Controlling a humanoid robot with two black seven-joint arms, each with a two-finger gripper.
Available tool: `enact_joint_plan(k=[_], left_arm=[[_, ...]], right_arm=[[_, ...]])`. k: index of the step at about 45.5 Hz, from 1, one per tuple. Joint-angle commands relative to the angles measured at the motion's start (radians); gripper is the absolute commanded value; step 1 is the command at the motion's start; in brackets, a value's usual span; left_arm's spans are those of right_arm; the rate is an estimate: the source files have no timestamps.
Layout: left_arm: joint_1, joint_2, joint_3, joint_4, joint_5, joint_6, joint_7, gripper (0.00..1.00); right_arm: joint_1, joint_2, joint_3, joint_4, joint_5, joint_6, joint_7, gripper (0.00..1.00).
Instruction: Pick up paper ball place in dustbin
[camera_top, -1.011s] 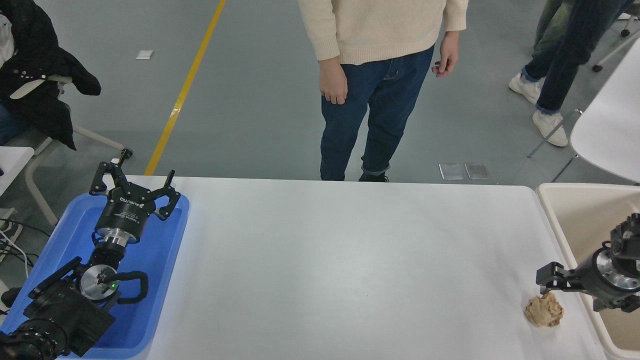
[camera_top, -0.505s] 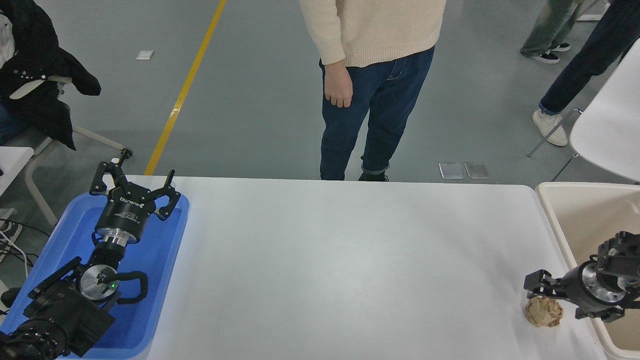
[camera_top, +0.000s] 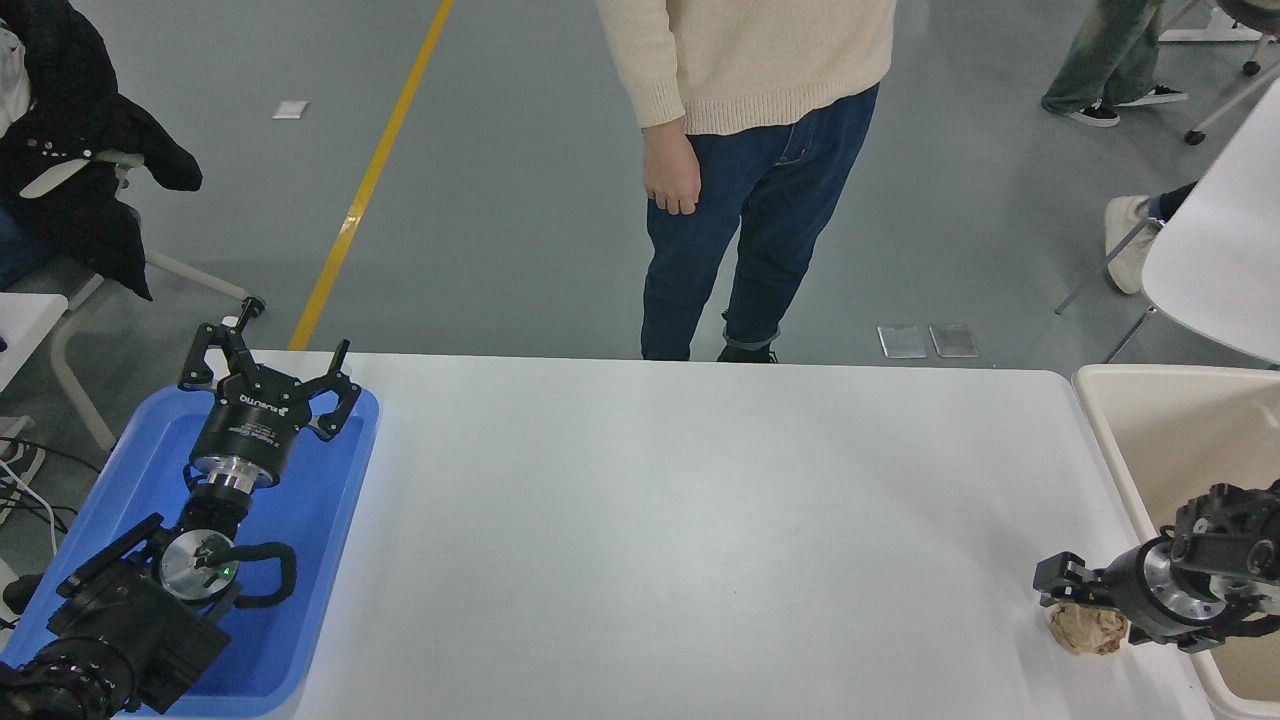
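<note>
Ball (camera_top: 1088, 630) is sitting on the surface (camera_top: 700, 540) at the near right corner, just left of the bin (camera_top: 1110, 450). Right hand (camera_top: 1075, 600) is down at it; fingers apart or together, cannot tell. Not lifted, so carry and drop are pending. Left hand (camera_top: 268, 375) is resting spread over the blue tray (camera_top: 330, 560), far left.

Two black arms on show. The left arm (camera_top: 130, 600) is chunky and matte, with a polished silver disc at one joint, a tiny green light glowing beside it, and a looping black cable. Its pincer (camera_top: 272, 370) has a round black barrel with white lettering, a silver collar and angular linkage fingers. The right arm (camera_top: 1215, 575) matches: black housing, bright silver ring, blocky black pincer (camera_top: 1070, 590).
</note>
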Motion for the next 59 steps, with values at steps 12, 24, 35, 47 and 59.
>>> enact_joint_plan(k=[12,24,35,47,59], left_arm=[[-0.002,0.0,0.0,0.0,0.0,0.0,0.0,1.0],[-0.002,0.0,0.0,0.0,0.0,0.0,0.0,1.0],[-0.002,-0.002,0.0,0.0,0.0,0.0,0.0,1.0],[-0.002,-0.002,0.0,0.0,0.002,0.0,0.002,1.0],[-0.002,-0.002,0.0,0.0,0.002,0.0,0.002,1.0]], right_arm=[[0.008,-0.048,0.009,0.033,0.006,-0.003,-0.002,0.0],[0.036,-0.096,0.005,0.073,0.006,0.002,0.0,0.0],[0.141,-0.114,-0.077,0.192,-0.012,0.053,0.0,0.0],[0.493,-0.103,-0.321,0.479,-0.015,0.194,0.001,0.0],[0.792,-0.094,-0.409,0.544,-0.015,0.516,0.003,0.0]])
